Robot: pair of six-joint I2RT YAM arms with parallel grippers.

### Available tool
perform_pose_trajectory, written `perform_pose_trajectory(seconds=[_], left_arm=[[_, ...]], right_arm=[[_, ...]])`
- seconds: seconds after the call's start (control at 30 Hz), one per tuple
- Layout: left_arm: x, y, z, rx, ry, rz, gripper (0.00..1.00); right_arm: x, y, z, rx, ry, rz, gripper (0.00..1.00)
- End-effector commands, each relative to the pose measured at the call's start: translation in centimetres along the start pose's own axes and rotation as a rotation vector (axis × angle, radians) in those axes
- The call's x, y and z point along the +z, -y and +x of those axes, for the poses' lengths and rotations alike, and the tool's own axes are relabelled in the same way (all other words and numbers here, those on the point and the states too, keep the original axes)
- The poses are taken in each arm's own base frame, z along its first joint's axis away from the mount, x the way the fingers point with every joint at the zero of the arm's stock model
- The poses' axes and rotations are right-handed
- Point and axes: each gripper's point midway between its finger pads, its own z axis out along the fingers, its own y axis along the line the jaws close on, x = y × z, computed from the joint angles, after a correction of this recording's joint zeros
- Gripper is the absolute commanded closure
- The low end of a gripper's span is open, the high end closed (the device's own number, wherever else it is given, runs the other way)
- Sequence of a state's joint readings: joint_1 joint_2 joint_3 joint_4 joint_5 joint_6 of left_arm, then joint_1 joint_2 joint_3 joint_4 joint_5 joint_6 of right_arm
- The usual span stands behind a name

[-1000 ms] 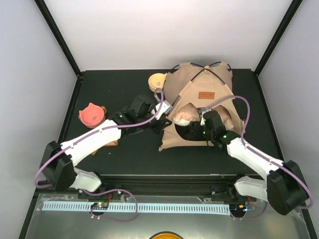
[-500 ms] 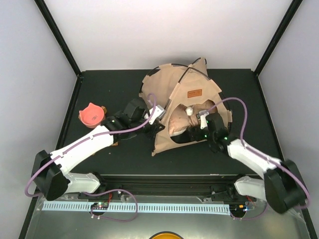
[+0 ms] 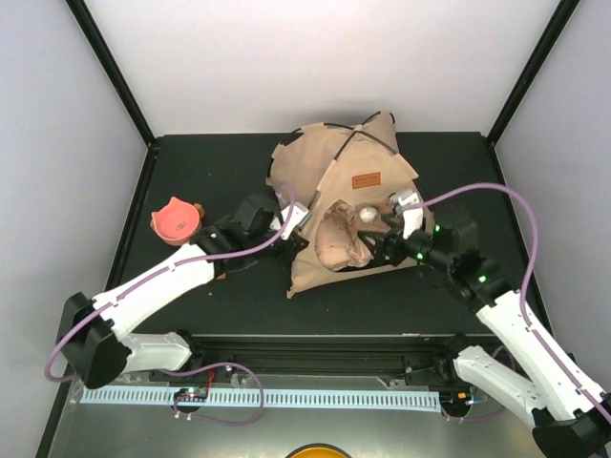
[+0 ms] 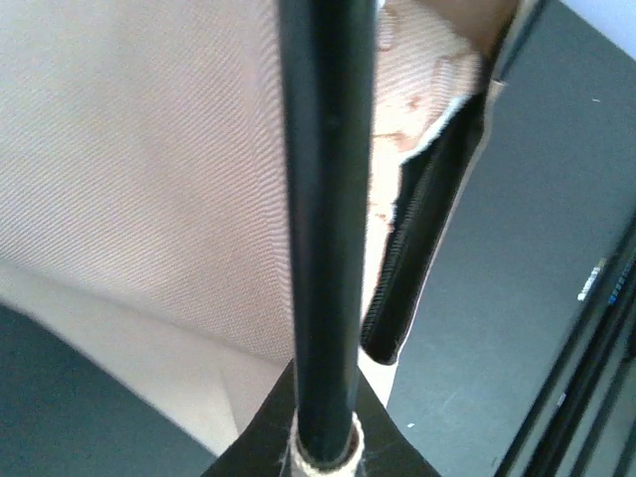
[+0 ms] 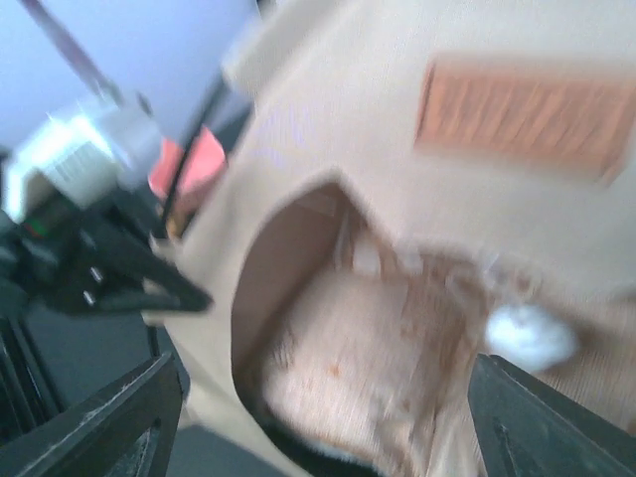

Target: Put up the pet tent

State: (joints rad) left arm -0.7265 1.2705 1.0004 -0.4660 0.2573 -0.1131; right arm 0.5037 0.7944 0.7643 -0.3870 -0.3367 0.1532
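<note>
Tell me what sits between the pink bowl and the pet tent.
The left pincer and its wrist, shut on the pet tent's edge on the side facing the pink bowl. The top view shows it.

The pet tent (image 3: 348,167) has slid left across the worktop (image 3: 210,172) and bunched up taller, swallowing the yellow bowl that sat at its back-left corner. The left gripper (image 3: 294,239) has gone left with its edge. The right gripper (image 3: 382,239) has backed out of the doorway, jaws now spread, and the pillow (image 3: 339,243) seems left lying in the opening.
</note>
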Motion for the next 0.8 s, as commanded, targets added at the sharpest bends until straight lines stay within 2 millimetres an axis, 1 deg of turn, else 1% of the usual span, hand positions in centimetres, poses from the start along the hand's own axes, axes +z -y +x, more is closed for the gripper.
perform_pose_trajectory(seconds=[0.0, 0.03, 0.07, 0.1, 0.13, 0.17, 0.2, 0.27, 0.3, 0.33, 0.37, 0.4, 0.43, 0.47, 0.53, 0.6, 0.7, 0.77], left_arm=[[-3.3, -4.1, 1.6, -0.142, 0.046, -0.164, 0.98], [-3.8, -4.9, 2.1, -0.172, 0.056, -0.187, 0.98], [-4.4, -5.6, 2.5, -0.199, 0.067, -0.218, 0.98], [-4.9, -6.2, 2.9, -0.216, 0.079, -0.245, 0.96], [-5.3, -6.7, 3.4, -0.226, 0.088, -0.269, 0.92], [-5.8, -7.0, 3.7, -0.231, 0.096, -0.291, 0.87], [-6.1, -7.4, 4.0, -0.239, 0.103, -0.316, 0.8], [-7.2, -8.2, 4.3, -0.262, 0.125, -0.38, 0.49], [-7.7, -8.5, 4.3, -0.269, 0.136, -0.402, 0.4], [-8.2, -8.5, 4.0, -0.267, 0.153, -0.411, 0.33], [-8.7, -8.3, 3.6, -0.253, 0.17, -0.408, 0.29], [-9.2, -7.8, 3.0, -0.237, 0.191, -0.393, 0.26], [-9.6, -7.3, 2.5, -0.218, 0.211, -0.37, 0.24], [-10.2, -6.7, 1.9, -0.199, 0.234, -0.347, 0.22], [-11.3, -5.8, 0.7, -0.164, 0.292, -0.312, 0.21], [-12.5, -5.3, -0.2, -0.137, 0.35, -0.305, 0.21], [-14.3, -4.9, -1.2, -0.115, 0.424, -0.315, 0.18], [-15.6, -4.7, -1.9, -0.108, 0.462, -0.328, 0.18]], right_arm=[[-2.5, -1.1, -5.7, -0.109, 0.047, 0.024, 0.19], [-3.2, -1.3, -7.3, -0.136, 0.067, 0.038, 0.19], [-3.5, -1.1, -8.3, -0.154, 0.078, 0.062, 0.19], [-3.5, -0.6, -8.7, -0.164, 0.071, 0.094, 0.2], [-3.9, -0.5, -10.0, -0.177, 0.086, 0.12, 0.2], [-3.8, -0.2, -10.9, -0.191, 0.088, 0.141, 0.2], [-3.7, 0.1, -11.5, -0.201, 0.074, 0.157, 0.2], [-2.6, 0.7, -12.6, -0.201, 0.044, 0.178, 0.21], [-2.0, 0.9, -12.9, -0.197, 0.022, 0.182, 0.21], [-1.2, 1.2, -13.2, -0.191, -0.002, 0.187, 0.23], [-0.5, 1.6, -13.4, -0.181, -0.029, 0.197, 0.25], [0.6, 2.4, -13.2, -0.17, -0.068, 0.217, 0.28], [1.3, 3.0, -13.2, -0.165, -0.092, 0.236, 0.33], [1.9, 3.2, -13.2, -0.164, -0.111, 0.239, 0.35], [2.9, 3.6, -13.1, -0.166, -0.142, 0.237, 0.39], [3.8, 4.2, -12.6, -0.166, -0.175, 0.251, 0.43], [4.9, 5.6, -12.0, -0.169, -0.224, 0.3, 0.6], [5.2, 5.5, -12.1, -0.192, -0.247, 0.29, 0.91]])
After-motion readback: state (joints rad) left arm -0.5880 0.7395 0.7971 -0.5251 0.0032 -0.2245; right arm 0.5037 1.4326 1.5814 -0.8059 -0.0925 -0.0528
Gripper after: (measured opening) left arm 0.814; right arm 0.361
